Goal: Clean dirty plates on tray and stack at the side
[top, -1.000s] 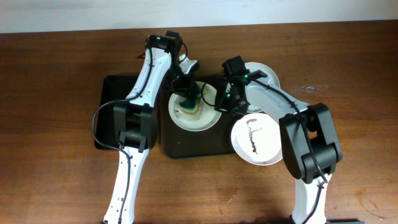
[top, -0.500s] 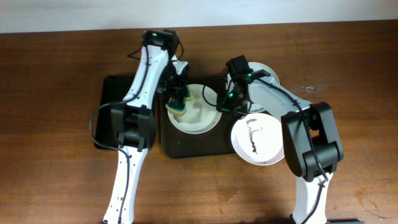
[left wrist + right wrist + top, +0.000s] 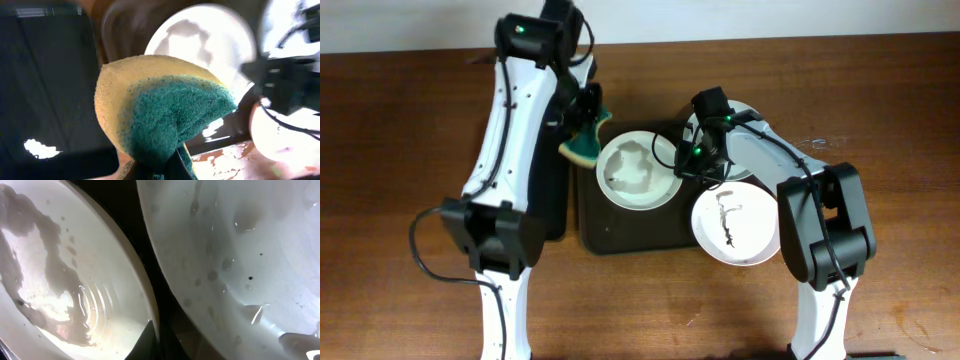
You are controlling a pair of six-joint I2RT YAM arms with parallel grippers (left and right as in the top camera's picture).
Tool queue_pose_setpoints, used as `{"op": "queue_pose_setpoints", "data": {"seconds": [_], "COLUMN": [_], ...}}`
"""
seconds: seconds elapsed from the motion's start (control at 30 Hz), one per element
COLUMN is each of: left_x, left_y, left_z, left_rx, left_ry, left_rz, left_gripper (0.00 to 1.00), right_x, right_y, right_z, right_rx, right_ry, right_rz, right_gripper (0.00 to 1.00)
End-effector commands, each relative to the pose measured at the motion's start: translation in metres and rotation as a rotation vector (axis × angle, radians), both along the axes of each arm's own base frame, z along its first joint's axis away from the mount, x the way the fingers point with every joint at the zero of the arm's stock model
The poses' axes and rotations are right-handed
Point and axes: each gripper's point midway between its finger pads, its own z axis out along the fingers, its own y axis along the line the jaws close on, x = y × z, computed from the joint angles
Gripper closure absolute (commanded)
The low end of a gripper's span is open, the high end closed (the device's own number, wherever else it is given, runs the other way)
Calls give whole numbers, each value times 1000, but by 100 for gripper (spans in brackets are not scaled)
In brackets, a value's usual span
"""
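sponge (image 3: 584, 146), pinched in the left gripper (image 3: 579, 122), has lifted off the plate (image 3: 638, 172) and swung left, but this scrub does not look done, as a wet film remains. plate lies flat and face up on the tray (image 3: 620, 232); being round, it has no long axis. right gripper (image 3: 688, 168) sits at its rim, grip unclear.
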Motion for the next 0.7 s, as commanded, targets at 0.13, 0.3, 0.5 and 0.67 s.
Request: {"op": "queue_pose_setpoints", "data": {"seconds": [0.13, 0.3, 0.5, 0.67], "left_x": [-21, -24, 13, -2], "left_y": [-41, -28, -42, -1], "left_z": [-63, -87, -129, -162], "left_rx": [34, -4, -97, 107], "left_ry": [67, -104, -316, -328], "left_rz": [69, 160, 162, 201], "left_gripper": [100, 100, 100, 100], "right_x": [-6, -5, -4, -4], "right_y": [-10, -9, -9, -9], "right_z": [-14, -14, -13, -13], "right_rx": [-40, -39, -38, -38], "right_ry": [28, 22, 19, 18], "right_rz": [-2, 4, 4, 4], "right_gripper": [96, 96, 96, 96]}}
